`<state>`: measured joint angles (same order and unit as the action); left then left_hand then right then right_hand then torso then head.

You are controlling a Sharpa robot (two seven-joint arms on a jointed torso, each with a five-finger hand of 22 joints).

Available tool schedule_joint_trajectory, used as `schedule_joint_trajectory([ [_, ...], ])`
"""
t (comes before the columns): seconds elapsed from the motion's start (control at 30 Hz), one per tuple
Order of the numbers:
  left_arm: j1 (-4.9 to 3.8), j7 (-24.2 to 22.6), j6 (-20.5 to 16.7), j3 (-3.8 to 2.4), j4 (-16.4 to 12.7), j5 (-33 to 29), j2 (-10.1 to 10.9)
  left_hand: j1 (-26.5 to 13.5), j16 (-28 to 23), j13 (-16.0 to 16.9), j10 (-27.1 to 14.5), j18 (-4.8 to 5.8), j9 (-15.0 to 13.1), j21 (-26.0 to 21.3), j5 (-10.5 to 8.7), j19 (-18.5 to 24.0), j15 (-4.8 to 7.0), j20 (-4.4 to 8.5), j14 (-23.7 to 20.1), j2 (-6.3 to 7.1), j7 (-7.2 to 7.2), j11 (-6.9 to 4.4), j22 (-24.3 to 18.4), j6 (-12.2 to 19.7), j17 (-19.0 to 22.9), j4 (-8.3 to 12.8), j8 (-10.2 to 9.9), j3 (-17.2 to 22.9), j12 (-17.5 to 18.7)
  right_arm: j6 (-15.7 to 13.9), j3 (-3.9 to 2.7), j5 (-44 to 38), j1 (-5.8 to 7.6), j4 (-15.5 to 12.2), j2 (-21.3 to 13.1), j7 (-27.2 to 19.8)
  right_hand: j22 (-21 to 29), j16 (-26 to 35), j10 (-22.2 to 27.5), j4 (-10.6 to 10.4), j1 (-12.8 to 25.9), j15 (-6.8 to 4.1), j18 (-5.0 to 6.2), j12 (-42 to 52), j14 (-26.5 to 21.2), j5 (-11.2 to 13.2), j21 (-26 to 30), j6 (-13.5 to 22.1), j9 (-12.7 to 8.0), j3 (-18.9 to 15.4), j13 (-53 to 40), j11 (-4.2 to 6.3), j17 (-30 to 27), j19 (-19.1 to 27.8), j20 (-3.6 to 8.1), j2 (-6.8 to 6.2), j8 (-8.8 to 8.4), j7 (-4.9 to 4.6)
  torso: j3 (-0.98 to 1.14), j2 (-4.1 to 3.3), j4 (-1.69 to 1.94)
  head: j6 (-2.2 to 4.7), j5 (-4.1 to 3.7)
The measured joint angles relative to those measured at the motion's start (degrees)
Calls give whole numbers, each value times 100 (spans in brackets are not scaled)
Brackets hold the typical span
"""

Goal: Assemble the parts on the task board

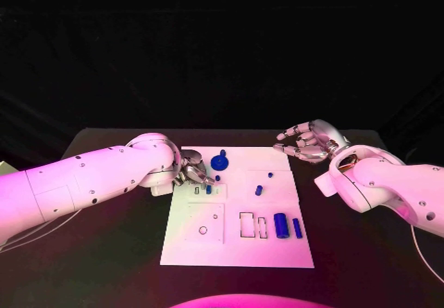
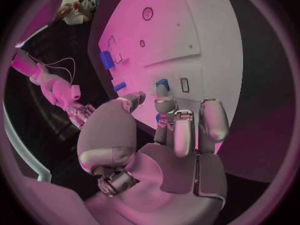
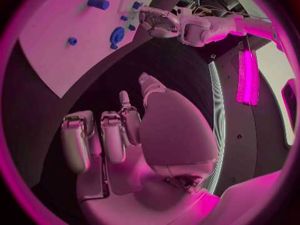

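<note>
The white task board (image 1: 236, 247) lies in the middle of the table. My left hand (image 1: 194, 172) reaches over its far left part, fingers curled down. Its fingertips (image 2: 165, 104) stand right at a small blue piece (image 2: 162, 85) beside a narrow slot (image 2: 184, 85). A blue sliver (image 2: 160, 119) shows between the fingers, and I cannot tell if it is held. A round blue part (image 1: 219, 162) stands just beyond the hand. Two small blue pegs (image 1: 259, 190) stand mid-board. A thick blue cylinder (image 1: 281, 225) and a thin one (image 1: 297, 228) lie to the right. My right hand (image 1: 310, 142) hovers off the far right corner, holding nothing.
Rectangular slots (image 1: 248, 224) and a round hole (image 1: 203, 230) mark the board's near half. From the right wrist I see the board's edge (image 3: 62, 70), the round blue part (image 3: 117, 35) and my left hand (image 3: 159, 22). Black table (image 1: 111, 256) surrounds the board.
</note>
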<state>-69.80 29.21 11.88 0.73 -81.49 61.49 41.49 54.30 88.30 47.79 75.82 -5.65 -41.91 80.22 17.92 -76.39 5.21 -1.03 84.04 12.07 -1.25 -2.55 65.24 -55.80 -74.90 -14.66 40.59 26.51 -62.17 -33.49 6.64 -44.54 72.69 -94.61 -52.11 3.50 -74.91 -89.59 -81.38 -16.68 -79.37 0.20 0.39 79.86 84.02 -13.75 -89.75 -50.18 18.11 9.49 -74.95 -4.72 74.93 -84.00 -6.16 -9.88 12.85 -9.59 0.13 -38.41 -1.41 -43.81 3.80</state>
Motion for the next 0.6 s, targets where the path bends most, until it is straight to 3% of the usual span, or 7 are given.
schedule_joint_trajectory([
  [0.2, -89, 6, 1, -134, -121, 8, 132, 148, -24, -209, -120, 0, -37, -45, 1, 0, 0, 0, 0, 1, -19, 20, -72, 81, 0, -67, 0, -98, 125, 0, 0, 2, -2, 11, -1, 0, 0, 0, 0, 0, 16, 0, 0, 0, 0, 25, 0, 0, 0, -32, 0, 0, 0, 0, 0, 16, 0, 0, 1, -1, -1, 23, -1],
  [0.33, -249, 13, 21, -176, -87, 4, 169, 267, -56, -318, -223, 0, -61, -107, 1, 99, 0, -11, 0, 1, -58, 41, -165, 163, 0, -129, 0, -168, 202, 0, 0, 3, -3, 16, -4, -1, 1, 0, 0, 0, 30, 0, 0, 0, 0, 25, 0, 0, 0, -32, 0, 0, -1, 0, 0, 30, 0, 0, 3, -4, 0, 36, 4],
  [0.4, -349, 16, 37, -193, 28, -5, 149, 398, -144, -749, -521, 0, -67, -213, 1, 223, -2, -53, -2, -12, -111, 92, -354, 322, 0, -164, -36, -259, 513, 0, 0, 3, -3, 17, -7, -1, 1, 0, 0, 1, 29, 0, 0, 0, 0, 24, 0, 0, 0, -32, 0, 0, -1, 0, 0, 30, 0, 0, 3, -7, 2, 42, 7],
  [0.47, -406, 19, 50, -200, 155, -13, 115, 465, -184, -1177, -780, -1, -38, -262, 7, 281, -79, -93, -8, -75, -184, 163, -433, 515, 0, -193, -151, -322, 825, 0, 0, 4, -4, 20, -11, -1, -3, 0, 0, 1, 29, 0, 0, 0, 0, 25, 0, 0, -3, -32, 1, 0, -1, 0, 0, 30, 0, 0, 3, -7, 5, 43, 8],
  [0.6, -480, 33, 69, -200, 539, -38, -32, 641, -184, -1374, -936, -2, 160, -262, 71, 254, -177, -177, -11, -160, -356, 303, -411, 809, 0, -186, -469, -328, 941, 0, 0, 5, -4, 22, -14, -1, -4, 0, 0, 1, 29, 0, 0, 0, 0, 24, 0, 0, -5, -32, 1, 0, -1, 0, 0, 30, 0, 0, 1, -10, 6, 49, 9],
])
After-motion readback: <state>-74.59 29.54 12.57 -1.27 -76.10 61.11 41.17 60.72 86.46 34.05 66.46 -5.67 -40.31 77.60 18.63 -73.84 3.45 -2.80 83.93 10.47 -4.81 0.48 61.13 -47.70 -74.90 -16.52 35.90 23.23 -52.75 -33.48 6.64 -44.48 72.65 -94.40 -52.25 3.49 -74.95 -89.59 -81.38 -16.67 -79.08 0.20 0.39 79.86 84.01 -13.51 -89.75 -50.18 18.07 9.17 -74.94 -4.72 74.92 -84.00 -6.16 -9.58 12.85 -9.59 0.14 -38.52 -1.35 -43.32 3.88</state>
